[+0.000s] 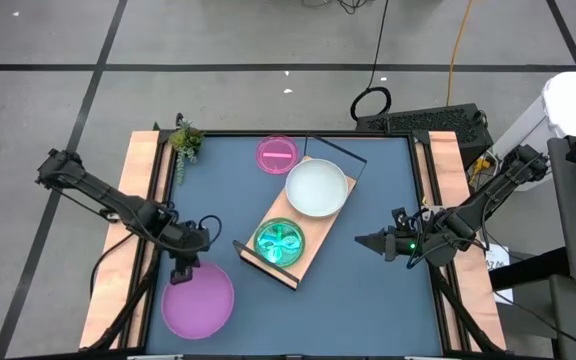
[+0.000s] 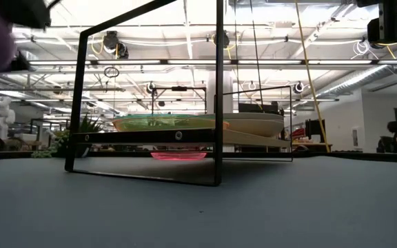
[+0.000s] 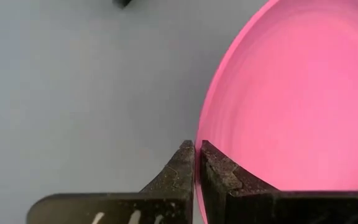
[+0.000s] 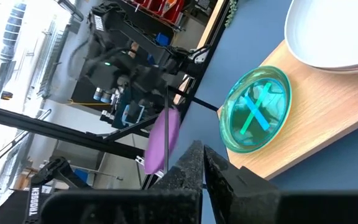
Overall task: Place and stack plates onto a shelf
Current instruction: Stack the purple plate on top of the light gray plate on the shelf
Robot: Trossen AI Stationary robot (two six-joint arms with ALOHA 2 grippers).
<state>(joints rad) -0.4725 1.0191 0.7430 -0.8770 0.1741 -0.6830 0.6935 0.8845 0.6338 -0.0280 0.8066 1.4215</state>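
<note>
Purple plate [image 1: 198, 300] is sitting in left gripper [image 1: 182, 272], fingers clamped on its rim; shelf [image 1: 318, 225] is lying off toward right gripper [image 1: 361, 240] (shut, empty, idling).

Purple plate [image 1: 198, 303] off the shelf [image 1: 298, 222], which bears green [image 1: 280, 242] and white [image 1: 316, 188] plates

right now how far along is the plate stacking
Partly done. On the shelf sit a white plate and a small green plate. In hand: the left gripper is shut on the rim of the purple plate, near the table's front left. Left: that plate and the small pink plate beside the shelf's far end. The right gripper waits shut, right of the shelf.
</note>
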